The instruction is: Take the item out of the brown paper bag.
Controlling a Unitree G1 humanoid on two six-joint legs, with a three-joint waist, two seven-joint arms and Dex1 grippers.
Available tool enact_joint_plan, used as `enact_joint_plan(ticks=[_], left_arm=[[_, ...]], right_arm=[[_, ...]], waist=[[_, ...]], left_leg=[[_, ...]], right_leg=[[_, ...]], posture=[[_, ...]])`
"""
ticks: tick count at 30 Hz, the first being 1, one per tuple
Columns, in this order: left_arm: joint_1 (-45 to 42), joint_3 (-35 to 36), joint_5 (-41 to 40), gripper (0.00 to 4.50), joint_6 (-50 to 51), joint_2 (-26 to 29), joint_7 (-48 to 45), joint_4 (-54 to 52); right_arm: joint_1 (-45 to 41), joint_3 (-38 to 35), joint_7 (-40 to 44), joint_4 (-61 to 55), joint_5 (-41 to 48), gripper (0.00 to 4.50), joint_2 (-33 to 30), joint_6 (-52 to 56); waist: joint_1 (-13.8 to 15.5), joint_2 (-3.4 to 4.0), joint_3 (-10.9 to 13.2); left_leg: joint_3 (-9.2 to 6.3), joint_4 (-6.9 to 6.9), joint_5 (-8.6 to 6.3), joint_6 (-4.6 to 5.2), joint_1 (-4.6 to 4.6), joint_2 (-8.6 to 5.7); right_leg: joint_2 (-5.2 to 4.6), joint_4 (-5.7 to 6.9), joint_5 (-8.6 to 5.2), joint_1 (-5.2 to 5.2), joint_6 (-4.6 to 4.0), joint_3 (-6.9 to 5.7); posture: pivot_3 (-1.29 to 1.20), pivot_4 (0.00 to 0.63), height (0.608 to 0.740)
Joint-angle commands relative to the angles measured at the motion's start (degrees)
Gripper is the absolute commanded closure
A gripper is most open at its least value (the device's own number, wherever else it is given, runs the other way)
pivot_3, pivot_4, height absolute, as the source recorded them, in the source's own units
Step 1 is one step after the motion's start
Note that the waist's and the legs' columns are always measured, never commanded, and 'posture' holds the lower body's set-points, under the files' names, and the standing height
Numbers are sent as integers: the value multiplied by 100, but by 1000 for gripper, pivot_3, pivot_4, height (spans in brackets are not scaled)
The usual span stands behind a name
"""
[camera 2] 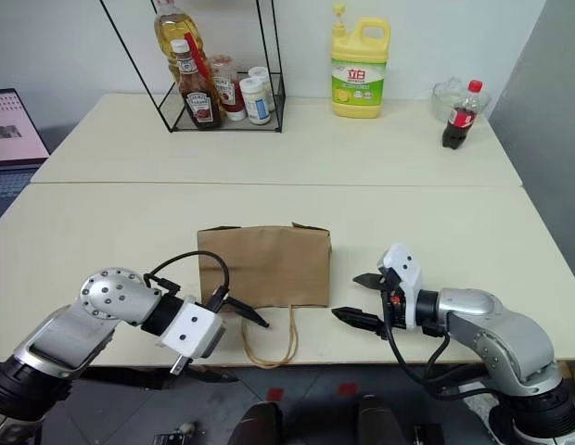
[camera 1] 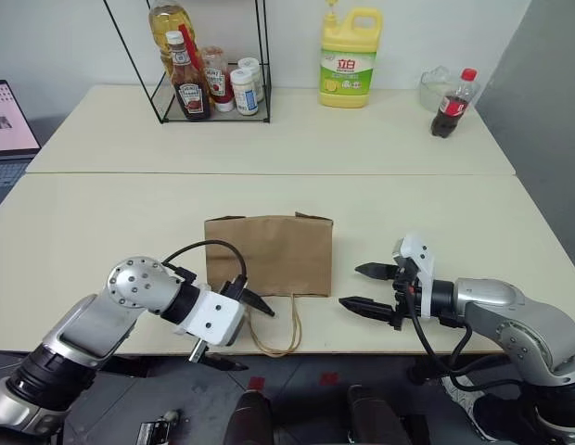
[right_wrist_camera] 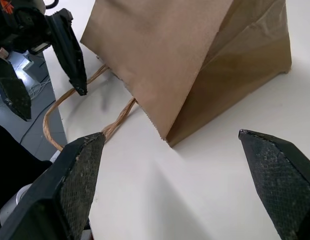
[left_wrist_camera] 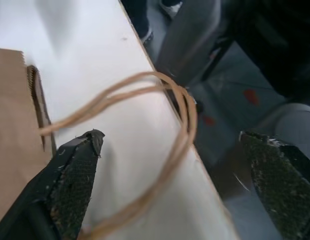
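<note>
Left gripper (camera 1: 234,329): gaping wide, gripping nothing, hovering over the cord handles (camera 1: 276,334) at the bag's mouth corner.
Right gripper (camera 1: 366,287): spreading fully, empty, waiting just beside the bag's other mouth corner.
Step advice: pinching one paper lip, not cord, likely opens it.
Brown paper bag (camera 1: 269,252): lying flat, mouth facing the table's (camera 1: 102,222) near edge.
Item: hiding unseen, presumably inside the bag.

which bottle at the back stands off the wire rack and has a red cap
The cola bottle, dark with a red cap, standing beside a clear bowl on the table's far right. The ketchup bottle and oil bottle stand in the rack.
</note>
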Motion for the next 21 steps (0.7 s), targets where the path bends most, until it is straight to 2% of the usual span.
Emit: enact_joint_plan(ticks=[1, 5, 12, 21], left_arm=[[-76, 75, 24, 23, 63, -138, 187, -92], [-195, 124, -162, 23, 560, -329, 307, -187], [-310, 50, 14, 23, 586, -536, 492, -114], [-318, -22, 439, 23, -350, -508, 403, 56]], right_arm=[[-33, -67, 6, -104, 18, 0, -10, -101], [-5, -81, -7, -118, 31, 0, -22, -88], [-28, -101, -27, -105, 56, 0, -16, -69], [-40, -100, -37, -86, 42, 0, -18, -68]], waist=[[0, 0, 0], [-1, 0, 0], [-3, -1, 0], [0, -1, 0]], left_leg=[[0, 0, 0, 0, 0, 0], [0, 0, 0, 0, 0, 0], [0, 1, 0, 0, 0, 0], [0, 1, 0, 0, 0, 0]], right_leg=[[0, 0, 0, 0, 0, 0], [0, 0, 0, 0, 0, 0], [0, 0, 0, 0, 0, 0], [0, 0, 0, 0, 0, 0]], posture=[[0, 150, 740], [0, 150, 740], [0, 150, 740], [0, 150, 740]])
